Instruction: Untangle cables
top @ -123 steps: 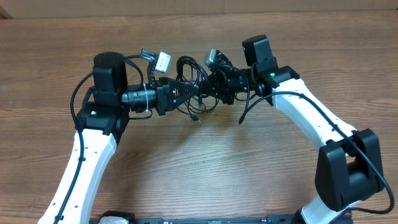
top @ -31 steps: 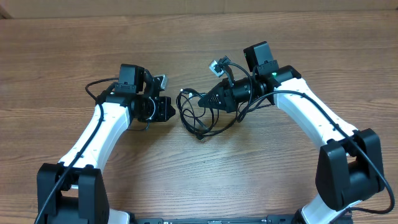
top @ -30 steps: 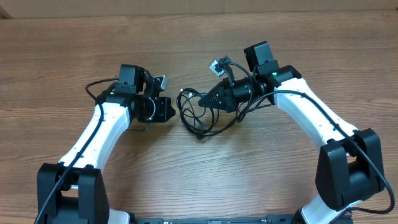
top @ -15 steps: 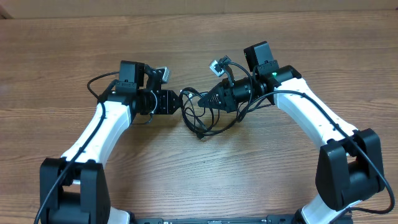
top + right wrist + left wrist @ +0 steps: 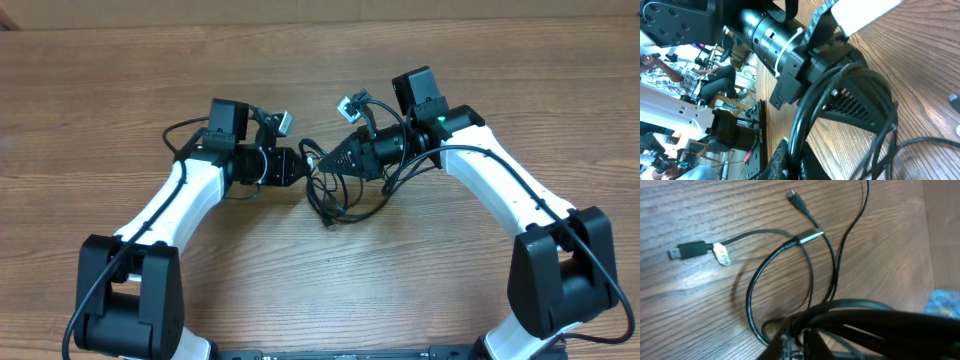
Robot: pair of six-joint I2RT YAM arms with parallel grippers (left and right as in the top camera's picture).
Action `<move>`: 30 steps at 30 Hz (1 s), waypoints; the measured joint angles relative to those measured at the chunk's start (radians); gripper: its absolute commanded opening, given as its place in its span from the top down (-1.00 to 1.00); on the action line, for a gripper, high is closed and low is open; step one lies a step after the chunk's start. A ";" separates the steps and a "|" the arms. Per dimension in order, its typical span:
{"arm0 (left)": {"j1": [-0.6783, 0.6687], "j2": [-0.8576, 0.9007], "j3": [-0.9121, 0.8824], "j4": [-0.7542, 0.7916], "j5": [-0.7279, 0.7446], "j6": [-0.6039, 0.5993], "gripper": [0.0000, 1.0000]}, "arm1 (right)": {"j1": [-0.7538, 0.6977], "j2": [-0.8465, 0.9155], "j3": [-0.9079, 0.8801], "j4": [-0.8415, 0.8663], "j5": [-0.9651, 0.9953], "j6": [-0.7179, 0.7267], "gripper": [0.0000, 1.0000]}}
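Note:
The cables (image 5: 338, 196) are thin black cords in a loose tangle held above the wooden table between my two arms. My right gripper (image 5: 326, 161) is shut on a black loop of them (image 5: 805, 115), with its fingers at the bottom of the right wrist view (image 5: 795, 162). My left gripper (image 5: 303, 165) meets the tangle from the left. Its fingers (image 5: 800, 344) are close together on strands at the bottom of the left wrist view. That view shows a loop (image 5: 752, 280), a silver-tipped plug (image 5: 810, 236), a tagged plug (image 5: 687, 251) and a small plug (image 5: 795, 197) hanging above the table.
The wooden table (image 5: 320, 60) stretches all round the arms. The left arm's wrist (image 5: 785, 55) fills the upper part of the right wrist view, very near the right fingers. A loose plug end (image 5: 328, 222) hangs at the near side of the tangle.
My left gripper has come down at the tangle and now touches it. The cable loops have shifted slightly. The right arm has shifted a little and turned.

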 measured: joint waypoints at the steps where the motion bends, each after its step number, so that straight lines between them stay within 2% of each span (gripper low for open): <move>1: -0.001 0.000 0.000 -0.010 0.000 0.000 0.92 | 0.000 0.000 0.000 0.000 0.000 0.000 0.92; 8: -0.001 0.001 0.001 -0.117 -0.011 0.000 0.91 | 0.000 0.000 0.000 0.000 0.001 0.000 0.92; 11: 0.000 0.002 0.001 -0.161 -0.079 0.000 0.92 | 0.000 0.000 0.000 0.002 0.016 0.009 0.92; 15: 0.045 0.002 0.001 -0.183 -0.105 0.004 0.91 | -0.002 0.000 0.000 0.010 0.178 0.161 0.92; 20: 0.134 0.002 0.018 -0.186 0.036 0.024 0.92 | -0.002 0.000 0.000 -0.024 0.523 0.472 0.92; 26: 0.169 0.002 0.026 -0.186 0.147 0.031 0.91 | -0.002 0.000 0.000 -0.085 0.745 0.655 0.92; 30: 0.170 0.002 0.026 -0.182 0.168 0.031 0.92 | -0.002 0.000 0.000 -0.105 0.806 0.692 0.92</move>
